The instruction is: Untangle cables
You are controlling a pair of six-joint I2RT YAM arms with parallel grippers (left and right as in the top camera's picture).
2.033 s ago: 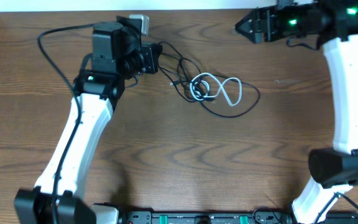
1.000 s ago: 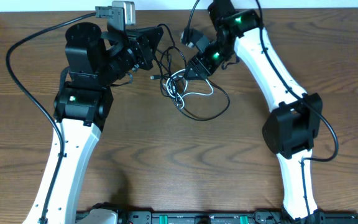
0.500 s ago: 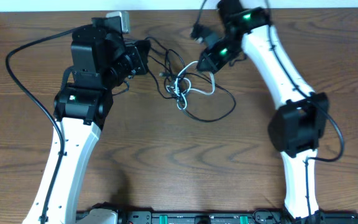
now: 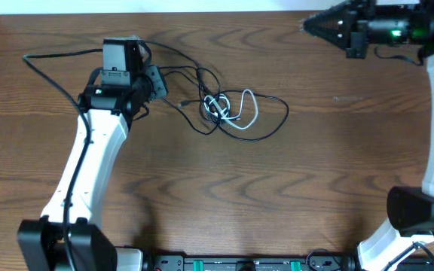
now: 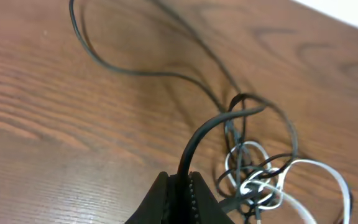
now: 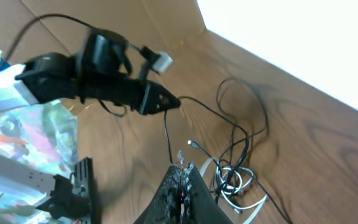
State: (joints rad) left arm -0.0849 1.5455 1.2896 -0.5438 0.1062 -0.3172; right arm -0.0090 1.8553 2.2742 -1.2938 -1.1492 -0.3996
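Note:
A thin black cable (image 4: 285, 113) and a shorter white cable (image 4: 255, 111) lie knotted together in the middle of the table. My left gripper (image 4: 163, 84) is just left of the knot, shut on a stretch of the black cable (image 5: 194, 146), which runs from the jaws to the tangle around the white cable (image 5: 309, 162). Far off at the back right, my right gripper (image 4: 305, 28) is shut with nothing between its fingers. Its wrist view looks across at the left arm, the black cable (image 6: 166, 134) and the white cable (image 6: 253, 204).
The table's back edge (image 4: 217, 10) meets a white wall. A thicker black arm wire (image 4: 47, 64) loops left of the left arm. The right arm's base (image 4: 420, 211) stands at the front right. Cardboard (image 6: 104, 18) stands beyond the table's far end.
My right gripper has left the tangle, gone shut and swung away to the back right corner. The left arm has shifted a little with the black cable, and the knot now lies looser.

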